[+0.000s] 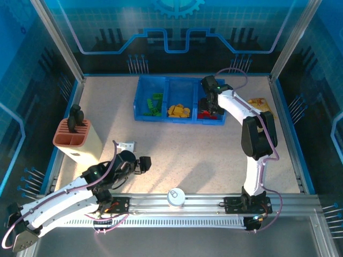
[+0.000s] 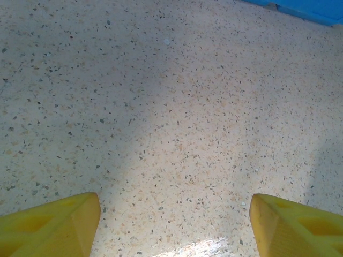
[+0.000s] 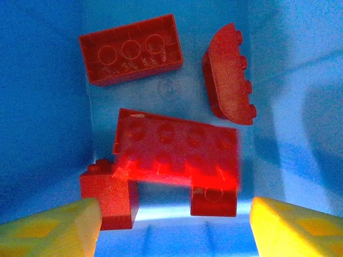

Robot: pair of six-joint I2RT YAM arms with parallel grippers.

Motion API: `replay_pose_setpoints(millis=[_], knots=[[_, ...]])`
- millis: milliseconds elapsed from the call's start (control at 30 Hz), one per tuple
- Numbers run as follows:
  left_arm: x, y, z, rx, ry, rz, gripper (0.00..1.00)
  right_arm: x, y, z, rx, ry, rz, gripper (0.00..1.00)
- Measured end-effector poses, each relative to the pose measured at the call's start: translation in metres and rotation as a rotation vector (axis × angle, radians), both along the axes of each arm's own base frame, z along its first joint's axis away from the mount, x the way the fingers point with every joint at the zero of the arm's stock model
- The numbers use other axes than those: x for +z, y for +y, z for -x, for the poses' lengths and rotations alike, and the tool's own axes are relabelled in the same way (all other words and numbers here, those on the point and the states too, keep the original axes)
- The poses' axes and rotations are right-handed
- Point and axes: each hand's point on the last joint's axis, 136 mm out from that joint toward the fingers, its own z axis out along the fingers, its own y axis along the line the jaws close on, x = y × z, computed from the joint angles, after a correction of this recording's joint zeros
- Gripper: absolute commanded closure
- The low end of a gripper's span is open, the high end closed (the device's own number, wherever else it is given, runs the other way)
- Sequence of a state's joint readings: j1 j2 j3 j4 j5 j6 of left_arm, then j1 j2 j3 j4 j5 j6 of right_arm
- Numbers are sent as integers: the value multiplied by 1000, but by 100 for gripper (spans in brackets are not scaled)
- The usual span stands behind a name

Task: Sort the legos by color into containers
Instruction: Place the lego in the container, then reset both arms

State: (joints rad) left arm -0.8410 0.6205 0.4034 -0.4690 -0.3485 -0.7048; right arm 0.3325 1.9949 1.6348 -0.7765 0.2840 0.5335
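Note:
The translucent blue tray (image 1: pixel 167 119) stands at the back of the table. Green legos (image 1: pixel 154 104) lie in its left compartment, yellow-orange ones (image 1: pixel 179 111) in the middle and red ones (image 1: pixel 205 113) in the right. My right gripper (image 1: pixel 212 103) hangs over the right compartment. In the right wrist view it (image 3: pixel 176 225) is open well above the blue floor. A wide red studded brick (image 3: pixel 177 152) lies just ahead of its fingertips, with an upturned red brick (image 3: pixel 130 49) and a curved red one (image 3: pixel 228 75) beyond. My left gripper (image 1: pixel 144 163) (image 2: pixel 174 225) is open over bare table.
A salmon ridged holder (image 1: pixel 72 136) with black handles stands at the left. Yellow snack packets (image 1: pixel 261 104) lie right of the tray. A small white piece (image 1: pixel 126 145) sits near my left gripper. A white round can (image 1: pixel 176 196) is on the front rail.

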Motion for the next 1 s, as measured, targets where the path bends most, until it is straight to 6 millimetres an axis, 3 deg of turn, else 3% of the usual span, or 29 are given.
replay_pose_setpoints(millis=[267, 367, 600, 1000], knots=[[0, 1, 0, 0, -2, -8, 25, 3, 0, 2, 9, 2, 2, 18], [4, 1, -1, 1, -9, -8, 25, 14, -1, 7, 14, -17, -6, 16], [19, 5, -7, 2, -55, -41, 19, 62, -2, 23, 41, -135, -53, 10], [75, 21, -30, 59, -246, -139, 4, 155, -8, 73, 174, -430, -86, 5]])
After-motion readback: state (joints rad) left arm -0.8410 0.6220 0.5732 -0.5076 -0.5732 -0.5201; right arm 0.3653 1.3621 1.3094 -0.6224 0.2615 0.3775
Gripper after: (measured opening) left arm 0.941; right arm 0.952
